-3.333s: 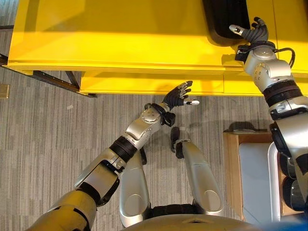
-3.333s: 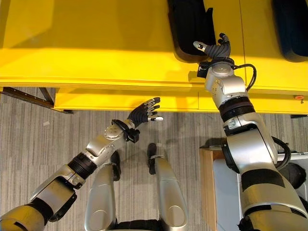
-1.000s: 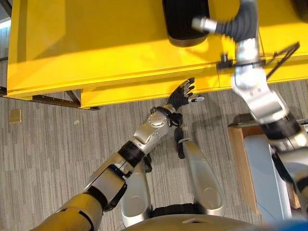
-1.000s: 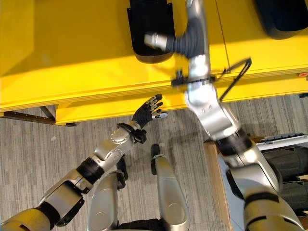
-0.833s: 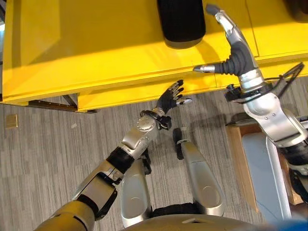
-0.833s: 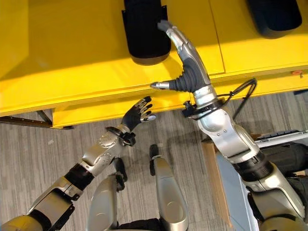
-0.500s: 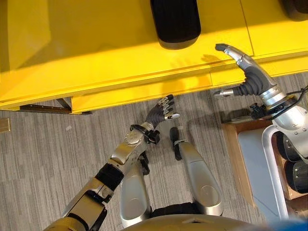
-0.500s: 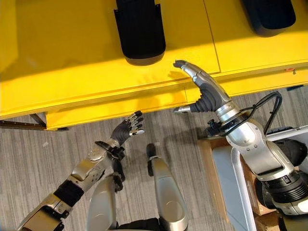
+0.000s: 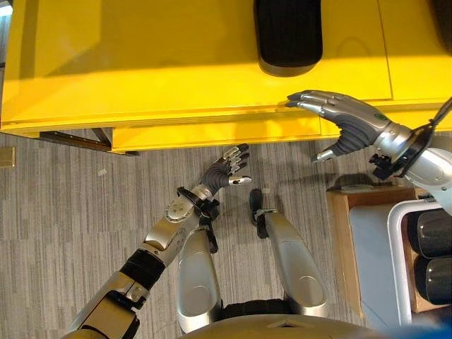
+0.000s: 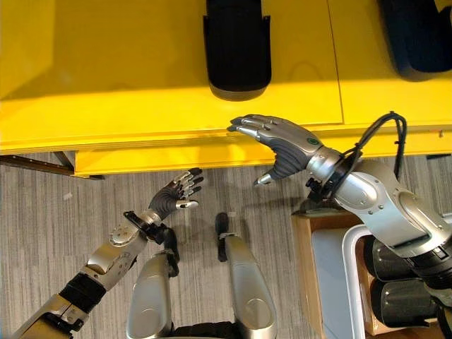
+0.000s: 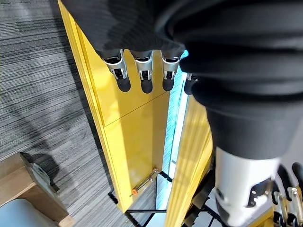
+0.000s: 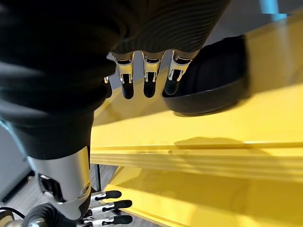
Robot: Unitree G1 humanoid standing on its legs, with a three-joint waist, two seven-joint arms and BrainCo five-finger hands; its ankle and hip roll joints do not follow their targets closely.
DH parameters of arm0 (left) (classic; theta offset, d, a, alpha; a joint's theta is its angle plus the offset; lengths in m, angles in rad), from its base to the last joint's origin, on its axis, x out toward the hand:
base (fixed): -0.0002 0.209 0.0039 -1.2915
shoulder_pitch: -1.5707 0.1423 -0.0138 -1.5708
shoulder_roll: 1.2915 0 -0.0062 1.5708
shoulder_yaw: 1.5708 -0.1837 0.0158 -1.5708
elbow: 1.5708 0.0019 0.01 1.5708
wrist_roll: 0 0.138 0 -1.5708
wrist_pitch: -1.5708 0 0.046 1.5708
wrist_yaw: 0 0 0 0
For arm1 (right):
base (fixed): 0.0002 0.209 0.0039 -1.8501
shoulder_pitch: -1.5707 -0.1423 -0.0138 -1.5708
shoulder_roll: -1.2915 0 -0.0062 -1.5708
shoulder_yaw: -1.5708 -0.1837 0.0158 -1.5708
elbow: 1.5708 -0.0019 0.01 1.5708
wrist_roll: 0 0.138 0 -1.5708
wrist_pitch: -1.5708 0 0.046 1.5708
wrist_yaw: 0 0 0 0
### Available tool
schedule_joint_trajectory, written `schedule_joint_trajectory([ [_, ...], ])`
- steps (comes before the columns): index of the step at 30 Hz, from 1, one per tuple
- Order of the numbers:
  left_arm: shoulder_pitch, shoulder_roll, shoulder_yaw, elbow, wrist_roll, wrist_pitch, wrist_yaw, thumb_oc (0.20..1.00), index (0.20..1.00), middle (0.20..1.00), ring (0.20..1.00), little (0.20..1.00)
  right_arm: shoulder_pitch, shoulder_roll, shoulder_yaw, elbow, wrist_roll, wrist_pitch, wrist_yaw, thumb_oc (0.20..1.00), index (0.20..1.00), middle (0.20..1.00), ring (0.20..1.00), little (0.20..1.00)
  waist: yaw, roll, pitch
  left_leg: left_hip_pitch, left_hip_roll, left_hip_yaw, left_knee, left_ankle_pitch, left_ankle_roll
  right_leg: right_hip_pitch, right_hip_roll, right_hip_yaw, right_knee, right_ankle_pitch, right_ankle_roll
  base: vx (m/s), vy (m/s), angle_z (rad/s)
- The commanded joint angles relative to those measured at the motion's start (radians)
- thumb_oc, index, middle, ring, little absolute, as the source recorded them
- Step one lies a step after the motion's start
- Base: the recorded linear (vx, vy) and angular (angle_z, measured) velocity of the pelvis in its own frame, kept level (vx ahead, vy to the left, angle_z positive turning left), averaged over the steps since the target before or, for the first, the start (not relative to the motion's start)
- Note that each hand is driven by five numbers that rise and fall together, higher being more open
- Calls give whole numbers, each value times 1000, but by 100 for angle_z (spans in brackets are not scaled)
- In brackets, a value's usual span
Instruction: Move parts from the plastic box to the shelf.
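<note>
Grey striped carpet runs under a long yellow shelf, where a black part lies close to its front edge, with more black parts in the white plastic box at the robot's right. The right hand hovers over the shelf's front edge just short of that part, fingers spread and holding nothing. The left hand hangs over the carpet below the front edge, fingers loosely spread and empty.

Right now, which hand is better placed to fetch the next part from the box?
Probably the right hand: open, empty, beside the box holding dark parts. The left hand hangs open, farther off.
</note>
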Motion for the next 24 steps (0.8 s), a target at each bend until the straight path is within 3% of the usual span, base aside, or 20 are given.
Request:
schedule_joint_trajectory([
  [1, 56, 17, 7, -78, 40, -41, -49, 1000, 1000, 1000, 1000, 1000, -19, -20, -5, -47, -54, 5, -33, 1000, 1000, 1000, 1000, 1000, -5, -15, -54, -21, 34, -32, -46, 89, 27, 26, -33, 30, 120, -103, 69, 20, -46, 1],
  [4, 58, 20, 10, -75, 47, -30, -55, 1000, 1000, 1000, 1000, 1000, -57, -12, 10, -47, -29, 52, -4, 1000, 1000, 1000, 1000, 1000, 4, -18, -55, -24, 32, -36, -42, 88, 26, 27, -33, 26, 123, -104, 69, 29, -46, 2],
  [6, 57, 24, 16, -75, 52, -9, -73, 1000, 1000, 1000, 1000, 1000, -104, 20, 49, -21, -30, 147, 27, 1000, 1000, 1000, 1000, 1000, 19, -21, -58, -31, 31, -46, -37, 89, 25, 30, -32, 19, 123, -104, 68, 46, -88, 14],
  [9, 50, 28, 20, -80, 61, 11, -75, 1000, 1000, 1000, 1000, 1000, -132, 55, 82, 37, 8, 226, 52, 1000, 1000, 1000, 1000, 1000, 35, -27, -55, -43, 28, -56, -28, 88, 27, 28, -31, 11, 132, -106, 68, 25, -74, 10],
  [17, 15, 26, 15, -75, 75, 50, -68, 1000, 1000, 1000, 1000, 1000, -172, 126, 105, 168, 24, 296, 17, 1000, 1000, 1000, 1000, 1000, 53, -37, -51, -58, 28, -68, -19, 89, 27, 29, -30, -1, 133, -104, 69, 9, -50, 3],
  [24, -13, 16, 6, -58, 85, 85, -59, 1000, 1000, 1000, 1000, 1000, -255, 159, 130, 285, -41, 300, -9, 1000, 1000, 1000, 1000, 1000, 70, -43, -53, -74, 28, -83, 0, 82, 29, 25, -24, -9, 152, -113, 66, 41, -57, 3],
])
